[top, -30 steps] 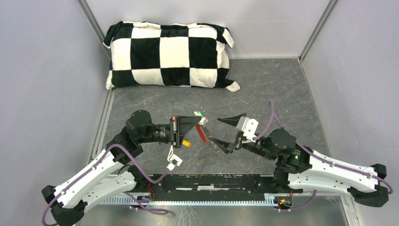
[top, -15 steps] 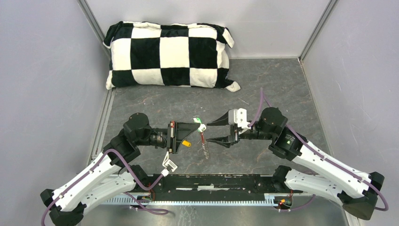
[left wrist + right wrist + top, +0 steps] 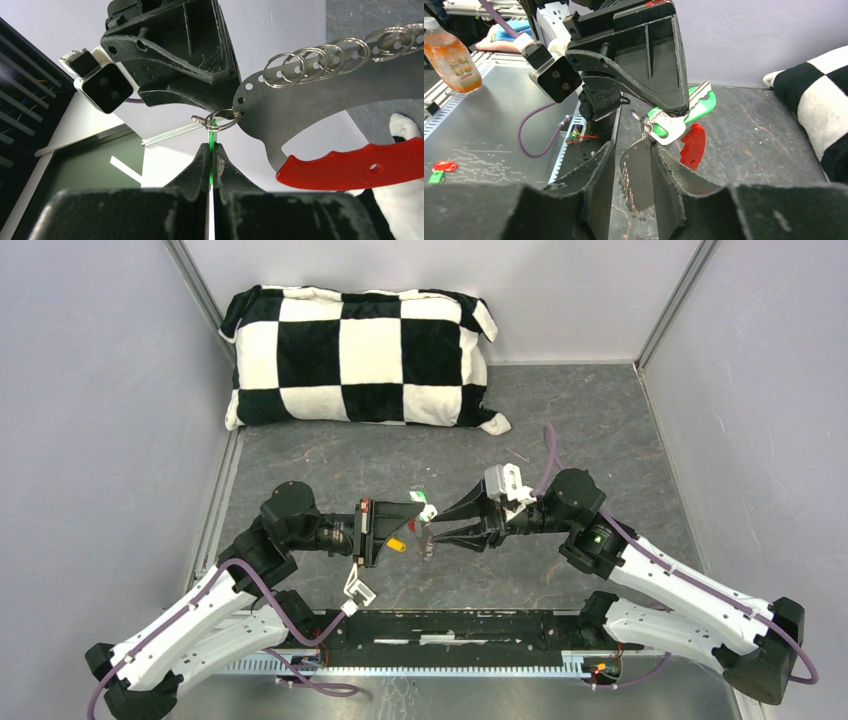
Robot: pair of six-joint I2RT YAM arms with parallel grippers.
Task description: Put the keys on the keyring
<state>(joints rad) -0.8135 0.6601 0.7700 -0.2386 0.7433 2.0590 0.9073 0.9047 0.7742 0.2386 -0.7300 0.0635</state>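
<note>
The left claw was clamped shut on the green key, held above the table, its split ring meeting the keyring's grey plate. At the key's 3 o'clock from above, the right claw was half-open, straddling that plate; whether it gripped was unclear. The red tag hung beside.

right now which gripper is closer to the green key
Left. The left gripper is shut on the green key itself; the right gripper is close beside it, jaws either side of the keyring and its grey plate.
</note>
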